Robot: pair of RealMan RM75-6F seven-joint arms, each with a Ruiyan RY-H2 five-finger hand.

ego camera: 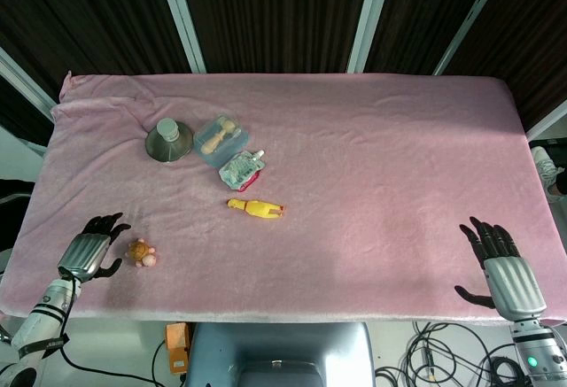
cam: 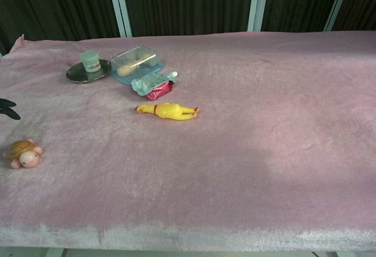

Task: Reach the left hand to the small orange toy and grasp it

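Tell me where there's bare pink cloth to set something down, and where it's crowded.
Bare: the wide stretch from the yellow rubber chicken across to the right hand. Crowded: the far-left cluster of metal dish, clear plastic box and crumpled pouch, and the near-left corner, where the left hand sits beside the small orange toy.

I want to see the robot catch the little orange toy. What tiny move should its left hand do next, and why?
Probably slide a little toward the robot's right. The left hand sits open beside the small orange toy, not touching it, with bare pink cloth between them, so it seems to need to close that gap before its fingers can wrap around.
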